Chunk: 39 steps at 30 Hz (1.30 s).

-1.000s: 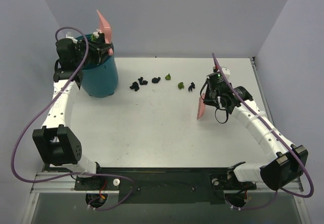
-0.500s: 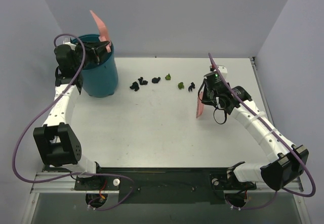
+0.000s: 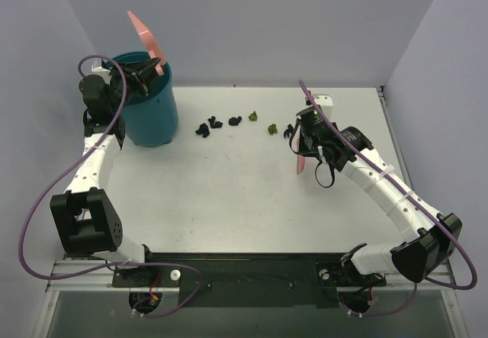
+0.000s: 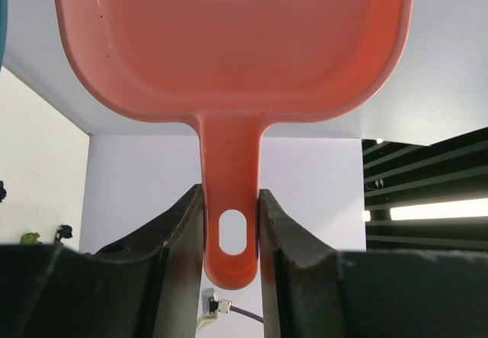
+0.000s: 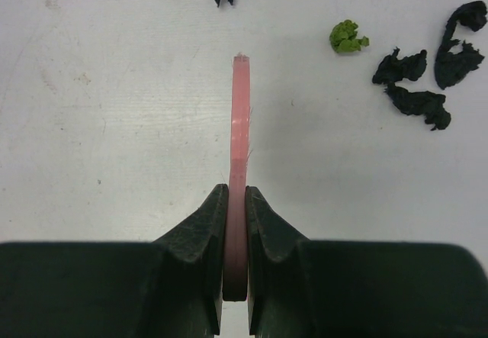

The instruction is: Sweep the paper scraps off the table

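Several small paper scraps, black and olive-green, lie in a loose row on the far half of the white table. My right gripper is shut on a thin pink brush, held edge-on just right of the nearest black scrap. In the right wrist view the brush points toward green and black scraps ahead of the gripper. My left gripper is shut on the handle of a pink dustpan, raised above the bucket; it fills the left wrist view.
A teal bucket stands at the far left corner of the table, under the left gripper. Pale grey-lilac walls enclose the table on three sides. The arm bases and a black rail sit along the near edge.
My left gripper has swung the dustpan left and further back above the bucket. My right gripper has moved left with the brush, closer to the nearest scraps.
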{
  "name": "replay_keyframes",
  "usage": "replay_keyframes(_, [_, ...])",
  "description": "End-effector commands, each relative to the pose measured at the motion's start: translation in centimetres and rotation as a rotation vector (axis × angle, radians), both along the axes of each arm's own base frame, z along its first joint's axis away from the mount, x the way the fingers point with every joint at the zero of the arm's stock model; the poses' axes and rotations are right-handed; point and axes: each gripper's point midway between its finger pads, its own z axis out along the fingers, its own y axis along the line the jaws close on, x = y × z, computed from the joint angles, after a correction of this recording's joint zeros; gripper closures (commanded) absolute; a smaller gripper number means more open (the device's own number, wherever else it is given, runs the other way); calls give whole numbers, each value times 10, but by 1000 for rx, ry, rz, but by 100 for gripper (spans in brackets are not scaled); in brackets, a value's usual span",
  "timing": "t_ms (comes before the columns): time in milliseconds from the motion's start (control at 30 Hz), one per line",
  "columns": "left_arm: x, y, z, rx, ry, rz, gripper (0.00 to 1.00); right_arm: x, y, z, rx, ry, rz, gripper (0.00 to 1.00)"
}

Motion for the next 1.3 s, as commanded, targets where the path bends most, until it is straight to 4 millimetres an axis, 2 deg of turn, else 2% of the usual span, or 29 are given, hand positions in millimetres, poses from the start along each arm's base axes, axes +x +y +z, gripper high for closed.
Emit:
replay_keyframes(0, [-21,-5,47,55,-155,-31,100,6,-21,19,-99,-53,-70,100])
replay_keyframes(100, [-27,-13,46,171,-175,-40,100,10,-40,31,-176,-86,-133,100])
replay_keyframes(200, [-33,-25,36,292,-160,-58,100,12,-72,44,-288,-132,-243,100])
replay_keyframes(233, [-39,-35,37,319,-172,-77,100,13,-82,43,-314,-123,-241,100])
replay_keyframes(267, [-41,-39,27,368,-155,-85,100,13,-86,43,-326,-122,-241,100])
replay_keyframes(300, [-48,-54,26,389,-160,-113,100,13,-100,42,-351,-109,-266,100])
replay_keyframes(333, [-50,-59,16,445,-152,-119,100,12,-106,42,-361,-108,-274,100])
replay_keyframes(367, [-60,-81,3,467,-106,-179,100,12,-120,41,-384,-108,-295,100])
replay_keyframes(400, [-60,-85,-6,529,-107,-174,100,13,-127,40,-397,-114,-316,100])
replay_keyframes(467, [-79,-126,-27,616,-93,-263,100,11,-160,44,-432,-122,-419,100])
replay_keyframes(500, [-84,-131,-41,668,-75,-281,100,12,-166,44,-441,-117,-420,100])
replay_keyframes(533, [-94,-151,-51,693,-77,-337,100,18,-177,40,-439,-111,-430,100])
replay_keyframes(567, [-99,-153,-67,737,-44,-356,100,21,-183,36,-435,-102,-438,100])
replay_keyframes(600, [-111,-168,-76,764,-47,-402,100,29,-191,32,-429,-92,-450,100])
replay_keyframes(667, [-125,-181,-99,853,-28,-465,100,43,-202,27,-441,-83,-467,100])
replay_keyframes(700, [-133,-180,-114,918,1,-487,100,48,-203,28,-450,-85,-467,100])
replay_keyframes(733, [-148,-188,-127,949,22,-536,100,56,-209,22,-493,-62,-467,100])
replay_keyframes(767, [-152,-187,-134,1004,14,-540,100,61,-213,26,-512,-70,-480,100])
replay_keyframes(800, [-165,-191,-144,1040,26,-575,100,65,-220,19,-557,-35,-486,100])
replay_keyframes(833, [-173,-193,-149,1082,10,-593,100,71,-225,19,-555,-40,-500,100])
replay_keyframes(1033, [-209,-183,-188,1226,29,-682,100,105,-237,-17,-633,95,-397,100])
replay_keyframes(1133, [-218,-173,-202,1296,33,-690,100,117,-237,-27,-659,127,-352,100])
replay_keyframes(1167, [-221,-170,-207,1311,41,-697,100,123,-233,-37,-653,149,-312,100])
replay_keyframes(1267, [-224,-158,-218,1377,63,-696,100,132,-224,-49,-628,185,-255,100])
